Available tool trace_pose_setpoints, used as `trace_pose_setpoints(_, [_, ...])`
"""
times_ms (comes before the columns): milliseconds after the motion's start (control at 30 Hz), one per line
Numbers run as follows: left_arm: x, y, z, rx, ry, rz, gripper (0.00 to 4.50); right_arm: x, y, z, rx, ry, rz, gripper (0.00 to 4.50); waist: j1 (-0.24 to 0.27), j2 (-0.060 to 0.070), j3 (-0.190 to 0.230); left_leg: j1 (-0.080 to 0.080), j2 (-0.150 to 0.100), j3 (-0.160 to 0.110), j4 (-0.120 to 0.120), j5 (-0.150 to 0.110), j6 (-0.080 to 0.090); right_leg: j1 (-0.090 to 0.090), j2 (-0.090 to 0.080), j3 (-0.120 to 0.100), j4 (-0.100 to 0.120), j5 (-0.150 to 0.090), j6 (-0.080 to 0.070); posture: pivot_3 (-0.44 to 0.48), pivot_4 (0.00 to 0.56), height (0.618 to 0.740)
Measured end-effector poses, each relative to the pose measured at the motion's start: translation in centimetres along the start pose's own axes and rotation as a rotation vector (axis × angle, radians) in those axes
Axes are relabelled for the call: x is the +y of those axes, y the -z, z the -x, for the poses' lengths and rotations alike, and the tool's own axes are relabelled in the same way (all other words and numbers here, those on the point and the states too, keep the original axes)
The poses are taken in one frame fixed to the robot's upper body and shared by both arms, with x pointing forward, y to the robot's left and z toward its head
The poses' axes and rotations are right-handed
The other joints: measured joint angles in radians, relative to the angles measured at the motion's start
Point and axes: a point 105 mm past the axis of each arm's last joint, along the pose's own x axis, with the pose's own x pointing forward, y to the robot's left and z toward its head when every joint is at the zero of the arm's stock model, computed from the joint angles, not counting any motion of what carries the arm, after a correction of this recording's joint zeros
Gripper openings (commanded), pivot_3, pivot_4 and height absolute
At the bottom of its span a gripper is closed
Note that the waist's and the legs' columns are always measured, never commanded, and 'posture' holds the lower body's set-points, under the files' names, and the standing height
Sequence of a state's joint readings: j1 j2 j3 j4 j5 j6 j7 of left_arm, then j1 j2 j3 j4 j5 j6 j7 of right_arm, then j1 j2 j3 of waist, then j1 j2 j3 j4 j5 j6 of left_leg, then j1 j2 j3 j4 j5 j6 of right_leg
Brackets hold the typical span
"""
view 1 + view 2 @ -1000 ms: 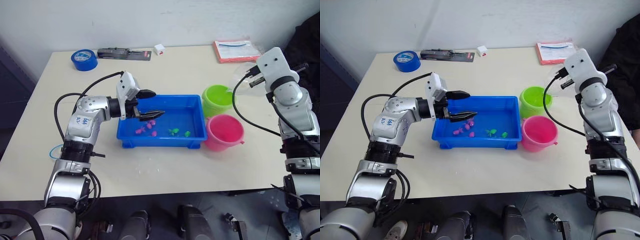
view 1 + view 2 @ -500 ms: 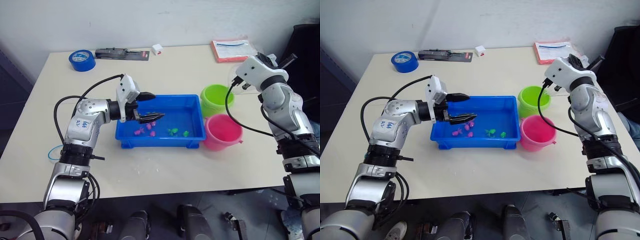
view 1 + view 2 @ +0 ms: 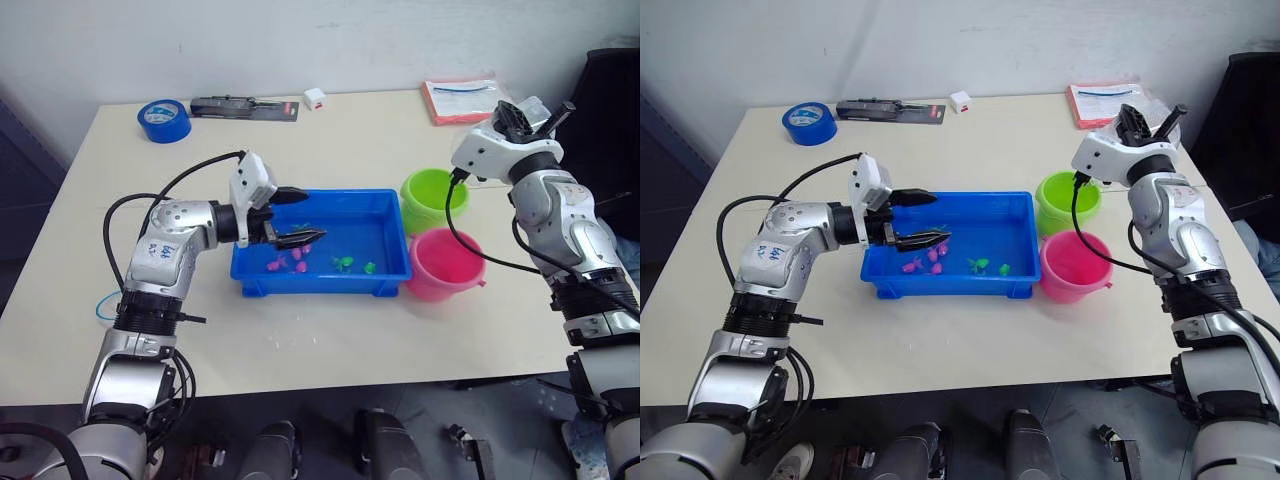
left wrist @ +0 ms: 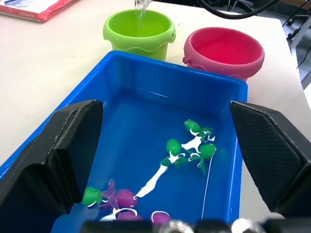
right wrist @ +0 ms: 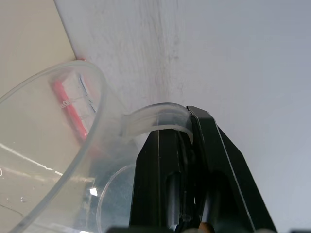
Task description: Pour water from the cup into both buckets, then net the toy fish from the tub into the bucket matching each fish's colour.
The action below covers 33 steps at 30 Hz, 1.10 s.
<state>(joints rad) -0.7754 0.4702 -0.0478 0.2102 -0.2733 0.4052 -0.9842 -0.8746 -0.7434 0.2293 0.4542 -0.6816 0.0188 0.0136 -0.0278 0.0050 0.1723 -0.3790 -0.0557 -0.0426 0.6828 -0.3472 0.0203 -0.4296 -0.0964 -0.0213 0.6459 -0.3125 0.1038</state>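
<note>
The left hand (image 3: 296,215) hangs over the near-left end of the tub (image 3: 385,277), fingers spread wide and empty, much as it hung a second ago. The tub lies with its long axis across the surface (image 3: 300,340), left to right. In its shallow water sit the fish (image 4: 194,145): pink ones toward the left end, green ones toward the middle and right. The net's light-blue rim (image 3: 104,306) peeps out by the left arm at the surface's left edge, not yet taken up.

Just right of the tub stand the two buckets, mouths up, touching or nearly so: the pink bucket (image 3: 447,263) nearer, the green bucket (image 3: 435,197) behind it.

The change is on the far right. A second ago the right wrist was held high and well right of the buckets; it has since swung in and rolled over, so the right hand (image 3: 1137,122) now sits just beyond the green bucket. Its fingers are pinched on the handle of the cup (image 5: 63,160). The cup's axis looks tipped well off upright, mouth toward the green bucket, though its exact tilt is hard to read. A thin stream (image 4: 141,6) falls into that bucket. I judge the last pour is under way, the pink bucket already holding water.
</note>
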Motion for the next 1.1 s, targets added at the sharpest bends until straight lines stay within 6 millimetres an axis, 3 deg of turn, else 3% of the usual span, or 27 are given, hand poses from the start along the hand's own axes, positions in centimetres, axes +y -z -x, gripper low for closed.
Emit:
trace_pose_setpoints(233, [0.0,0.2,0.1,0.004,-0.002,0.003,4.5,0.0,0.0,0.0,0.003,0.0,-0.018,0.73,-0.001,0.0,0.0,0.0,0.0,0.0,0.0,0.0,0.0,0.0,0.0,0.0,0.0,0.0,0.0,0.0,0.15,0.737])
trace_pose_setpoints(367, [0.0,0.3,0.2,0.005,-0.001,0.005,4.5,0.2,0.8,-0.2,0.084,-0.01,-0.243,0.73,-0.001,0.0,0.0,0.0,0.0,0.0,0.0,0.0,0.0,0.0,0.0,0.0,0.0,0.0,0.0,0.0,0.15,0.737])
trace_pose_setpoints(667, [-1.0,-0.4,0.3,-0.047,0.092,0.021,4.5,-0.3,5.0,0.8,0.286,0.009,-0.737,0.73,0.0,0.0,0.0,0.0,0.0,-0.001,0.0,0.0,0.0,0.0,0.0,0.0,0.001,0.0,0.0,0.0,0.15,0.737])
trace_pose_setpoints(767, [-1.4,-0.5,0.6,-0.055,0.14,0.017,4.5,-1.1,6.6,1.9,0.326,0.042,-0.921,0.73,0.001,0.0,0.0,0.0,0.0,-0.002,0.0,0.0,0.0,0.0,0.0,-0.001,0.001,0.0,0.0,0.0,0.15,0.737])
trace_pose_setpoints(833, [-2.0,-0.6,0.6,-0.055,0.189,0.004,4.5,-1.3,8.5,3.9,0.381,0.069,-1.091,0.73,0.004,0.0,0.0,0.0,0.0,-0.003,0.001,0.0,0.0,0.001,-0.001,-0.001,0.002,0.0,0.0,0.0,0.15,0.737])
trace_pose_setpoints(967, [-2.9,-0.6,0.4,-0.059,0.263,-0.013,4.5,0.9,11.2,8.4,0.525,0.112,-1.349,0.73,0.009,0.0,0.0,0.0,0.0,-0.002,0.001,0.0,0.0,0.002,-0.001,0.0,0.002,0.0,0.0,0.0,0.15,0.737])
trace_pose_setpoints(1100, [-3.7,-0.6,0.2,-0.066,0.318,-0.025,4.5,3.8,11.5,11.8,0.63,0.103,-1.544,0.73,0.007,0.001,-0.001,0.0,0.0,0.0,0.001,0.0,0.0,0.001,-0.001,0.002,0.004,0.0,0.0,0.0,0.15,0.737])
